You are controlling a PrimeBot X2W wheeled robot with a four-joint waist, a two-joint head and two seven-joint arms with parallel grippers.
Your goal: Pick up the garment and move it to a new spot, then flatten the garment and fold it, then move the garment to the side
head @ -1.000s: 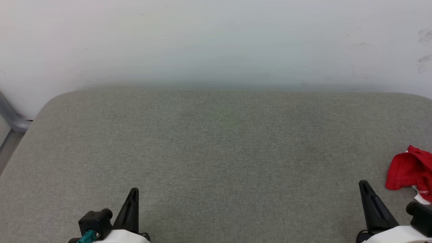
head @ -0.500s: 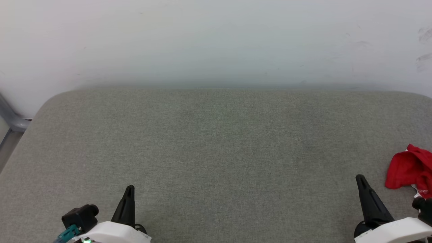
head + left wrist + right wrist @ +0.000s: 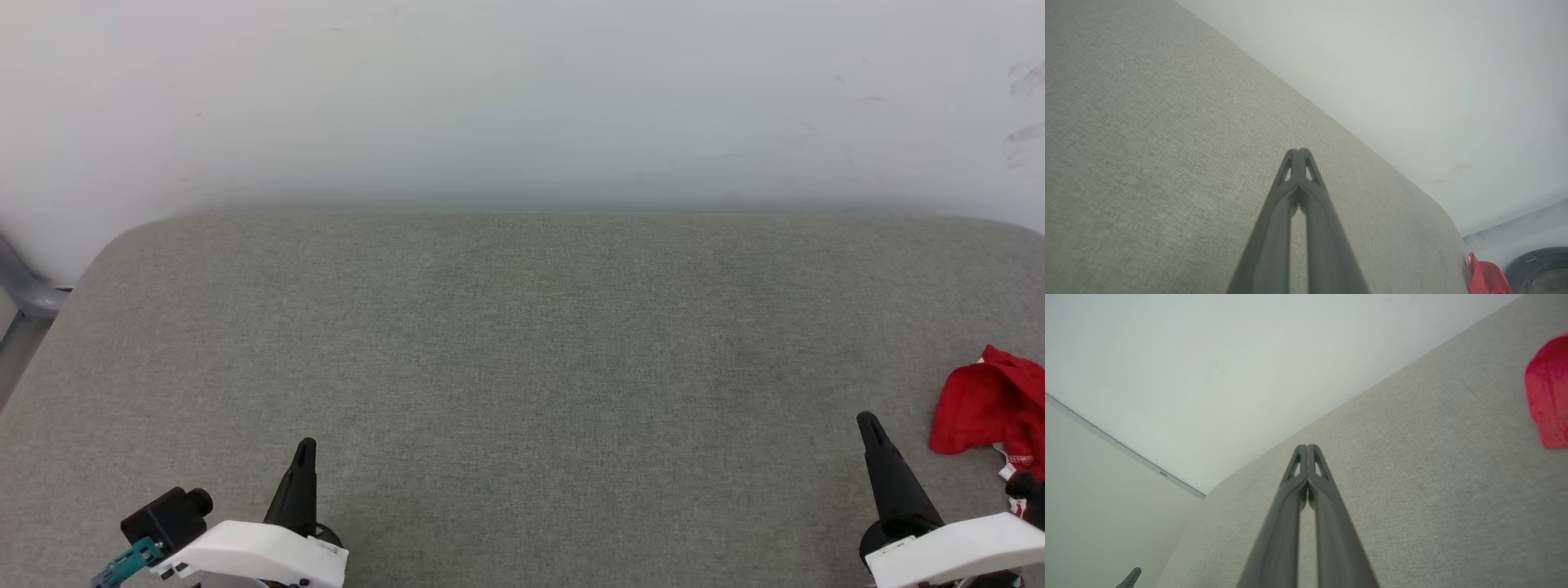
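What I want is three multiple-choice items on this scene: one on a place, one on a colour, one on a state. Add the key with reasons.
1. Where on the grey padded surface does the garment lie?
A. at its right edge
B. in the middle
C. at the far left corner

2. What is the garment's main colour?
A. blue
B. red
C. green

3. In what state is the right gripper?
A. wide open
B. shut on the garment
C. shut and empty

Key:
1. A: it lies bunched at the head view's right edge.
2. B: the cloth is red, with a little white trim.
3. C: its fingers meet at the tips, apart from the cloth.
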